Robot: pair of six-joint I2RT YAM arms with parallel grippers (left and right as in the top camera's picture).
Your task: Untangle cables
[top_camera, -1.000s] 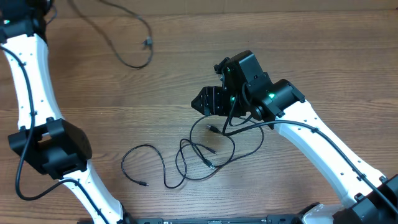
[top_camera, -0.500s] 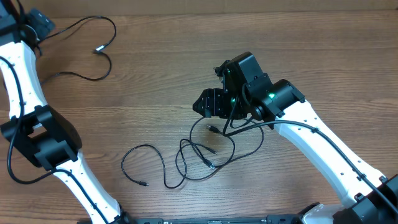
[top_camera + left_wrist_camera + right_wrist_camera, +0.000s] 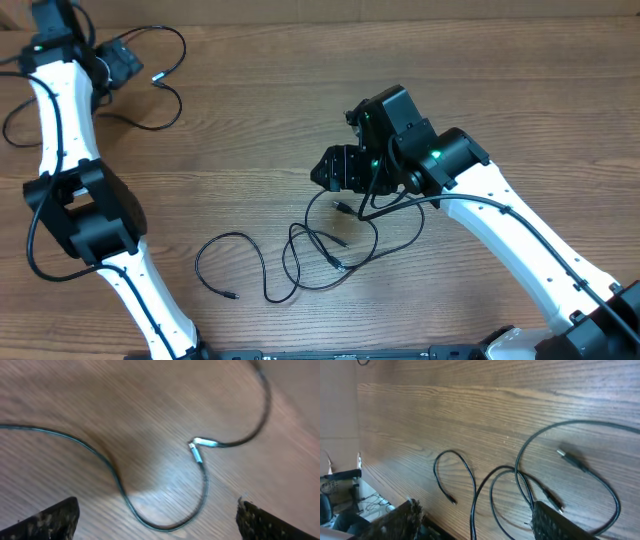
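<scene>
Now the tangled thin black cables (image 3: 336, 264) lie unmoved on the brown wooden bench (image 3: 500, 80), just below the right pincer (image 3: 335, 165), whose jaws gape wide and empty. The loose black silver-plugged cable (image 3: 199, 451) rests just ahead of the left pincer (image 3: 116, 64), likewise wide and empty, which has swung in beside it from the far corner.

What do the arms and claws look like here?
The left arm and right arm have white links, bulky black joints and thin black cables alongside. Green lights glow on the right wrist. The left claw and right claw are black, fingers speckled.
</scene>
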